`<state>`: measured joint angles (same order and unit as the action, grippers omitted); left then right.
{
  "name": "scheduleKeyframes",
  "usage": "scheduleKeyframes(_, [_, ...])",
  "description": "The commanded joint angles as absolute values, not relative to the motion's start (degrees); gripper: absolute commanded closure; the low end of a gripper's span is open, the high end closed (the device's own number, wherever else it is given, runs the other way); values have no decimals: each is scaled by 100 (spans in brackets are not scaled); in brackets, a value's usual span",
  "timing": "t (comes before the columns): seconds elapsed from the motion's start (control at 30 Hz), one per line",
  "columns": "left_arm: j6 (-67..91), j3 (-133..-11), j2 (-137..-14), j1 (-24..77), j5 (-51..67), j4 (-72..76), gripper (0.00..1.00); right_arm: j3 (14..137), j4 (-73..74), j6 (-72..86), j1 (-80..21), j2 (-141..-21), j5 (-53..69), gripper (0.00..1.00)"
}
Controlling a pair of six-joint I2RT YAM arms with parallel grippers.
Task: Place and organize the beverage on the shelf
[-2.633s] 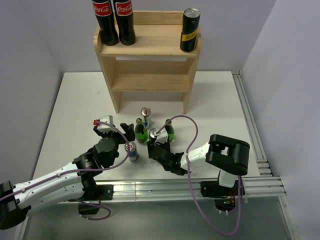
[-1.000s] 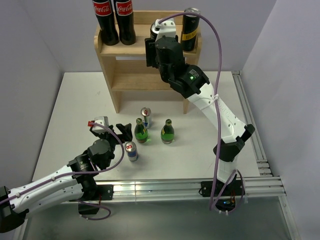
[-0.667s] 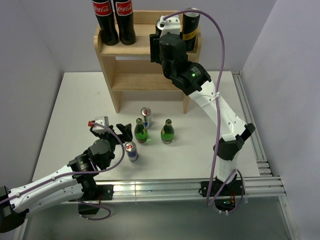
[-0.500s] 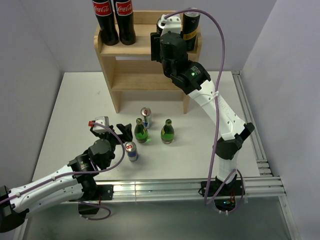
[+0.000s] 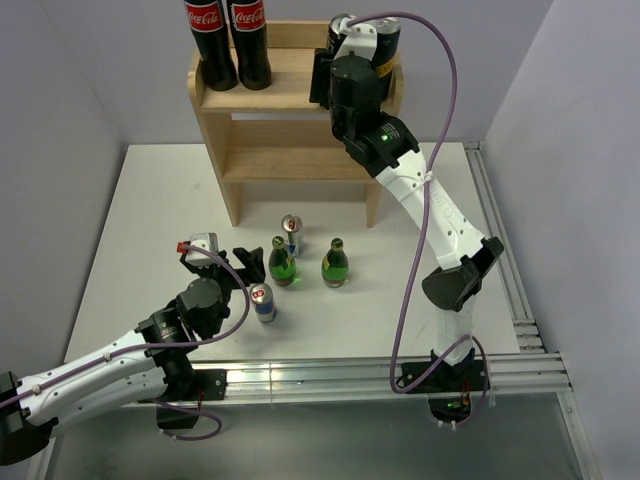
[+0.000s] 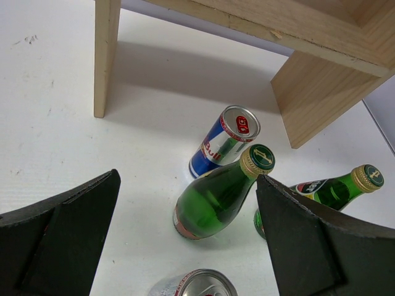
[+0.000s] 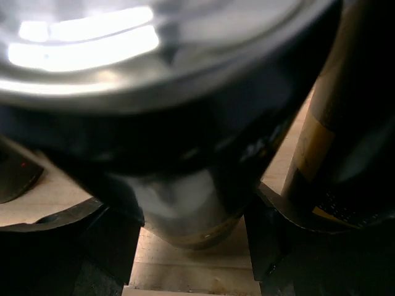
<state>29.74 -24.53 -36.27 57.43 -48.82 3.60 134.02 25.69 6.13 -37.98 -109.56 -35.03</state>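
Note:
The wooden shelf (image 5: pixel 300 92) stands at the back, with two Coca-Cola bottles (image 5: pixel 228 42) on the left of its top tier and a black and yellow can (image 5: pixel 388 50) on the right. My right gripper (image 5: pixel 340 50) is shut on a dark can (image 5: pixel 339 22) over the top tier, just left of that black and yellow can (image 7: pixel 345 142). In the right wrist view the held can (image 7: pixel 185 185) fills the frame above the wood (image 7: pixel 185 274); contact with the tier cannot be told. My left gripper (image 5: pixel 225 265) is open low over the table, facing a green bottle (image 6: pixel 216 200).
On the table in front of the shelf stand a Red Bull can (image 5: pixel 291 233), two green bottles (image 5: pixel 282 262) (image 5: pixel 335 264) and a silver can (image 5: pixel 263 301). The shelf's lower tier holds nothing. Walls close in on the left, back and right.
My right arm has carried the can from the table up to the shelf's top tier and shifted it right toward the black and yellow can. The left arm has barely moved.

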Motion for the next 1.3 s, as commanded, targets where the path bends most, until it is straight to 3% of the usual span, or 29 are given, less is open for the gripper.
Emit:
scheduleKeyframes(0.0, [3067,-2408,-3630,5722,-4816,439,1,13237,2373,773,-3744,-10925,-3437,99])
scheduleKeyframes(0.07, [3076,-2408,-3630,5722,-4816,431,0,13228,2408,843,-3744,-10925,-3437,91])
scheduleKeyframes(0.2, [3076,-2408,-3621,5722,-4808,422,1,13140,2461,931,-3744,-10872,-3375,39])
scheduleKeyframes(0.37, [3076,-2399,-3577,5722,-4808,422,1,13122,2522,1010,-3735,-10872,-3340,20])
scheduleKeyframes(0.4, [3085,-2399,-3577,5722,-4808,413,1,13113,2522,1011,-3744,-10872,-3340,12])
scheduleKeyframes(0.87, [3076,-2400,-3577,5722,-4816,413,0,12867,2558,1151,-3832,-10732,-3349,10])
scheduleKeyframes(1.27, [3067,-2408,-3577,5722,-4834,413,1,11514,2338,1485,-4157,-9827,-3560,10])
